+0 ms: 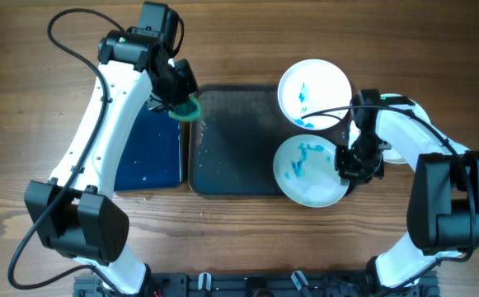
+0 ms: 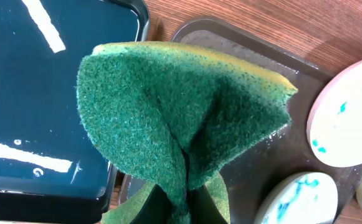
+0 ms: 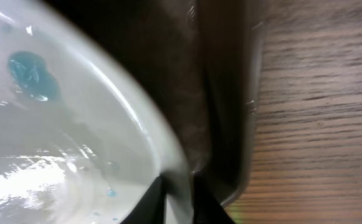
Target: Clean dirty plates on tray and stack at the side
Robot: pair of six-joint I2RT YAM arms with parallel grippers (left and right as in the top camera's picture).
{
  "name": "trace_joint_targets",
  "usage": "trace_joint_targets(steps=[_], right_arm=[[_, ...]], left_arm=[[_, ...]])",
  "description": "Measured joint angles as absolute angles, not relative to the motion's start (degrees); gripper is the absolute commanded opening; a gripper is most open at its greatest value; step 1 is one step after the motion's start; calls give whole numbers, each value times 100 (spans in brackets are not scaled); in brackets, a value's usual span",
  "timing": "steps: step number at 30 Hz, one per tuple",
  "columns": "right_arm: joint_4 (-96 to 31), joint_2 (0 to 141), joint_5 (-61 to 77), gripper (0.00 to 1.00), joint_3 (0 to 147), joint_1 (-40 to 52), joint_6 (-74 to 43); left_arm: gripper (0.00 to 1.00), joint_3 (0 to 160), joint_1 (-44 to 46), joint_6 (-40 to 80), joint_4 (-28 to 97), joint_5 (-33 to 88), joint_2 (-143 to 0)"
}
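Observation:
Two white plates smeared with blue sit on the right of the dark tray (image 1: 231, 140): a far plate (image 1: 314, 92) and a near plate (image 1: 307, 172). My right gripper (image 1: 350, 165) is shut on the near plate's right rim (image 3: 168, 162), at the tray's right edge. My left gripper (image 1: 181, 101) is shut on a folded green sponge (image 1: 186, 109), held above the tray's far left corner. In the left wrist view the sponge (image 2: 181, 118) fills the middle, and both plates show at the right: the far plate (image 2: 349, 115) and the near plate (image 2: 299, 199).
A dark blue water tray (image 1: 150, 153) lies left of the dark tray; it also shows in the left wrist view (image 2: 37, 106). Another white plate (image 1: 397, 153) lies on the wood to the right, mostly hidden under my right arm.

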State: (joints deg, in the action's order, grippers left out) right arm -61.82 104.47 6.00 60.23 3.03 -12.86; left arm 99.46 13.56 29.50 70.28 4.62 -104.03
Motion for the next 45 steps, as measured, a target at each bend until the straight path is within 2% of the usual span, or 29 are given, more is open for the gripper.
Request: trace_joint_targets(steps=[9,15,20,23,32,38,45], right_arm=[[-6119,10156,869,4,6036,589,-1323],[-5712,9745,1050,4,6184,1710,-1601],[-4657,9706,895,4,6307,2700,-1896],[-4112,9730,624,4,6311,2998,-2001],[-3164,10309,290,5,6318,3024,-2056],[-3070,10392,325,4,6318,3017,-1975],[-3120,10512,1079,4,6619,2768,-1979]], left_arm=[[4,9946,1356,2952,7028,462,-10403],[4,9946,1356,2950,7028,462,-10403],[4,9946,1356,2952,7037,462,-10403],[4,9946,1361,2950,7113,462,-10403],[4,9601,1625,2945,7030,464,-10403],[4,8368,1874,2945,6010,808,-10405],[4,7321,2182,2950,5028,952,-10405]])
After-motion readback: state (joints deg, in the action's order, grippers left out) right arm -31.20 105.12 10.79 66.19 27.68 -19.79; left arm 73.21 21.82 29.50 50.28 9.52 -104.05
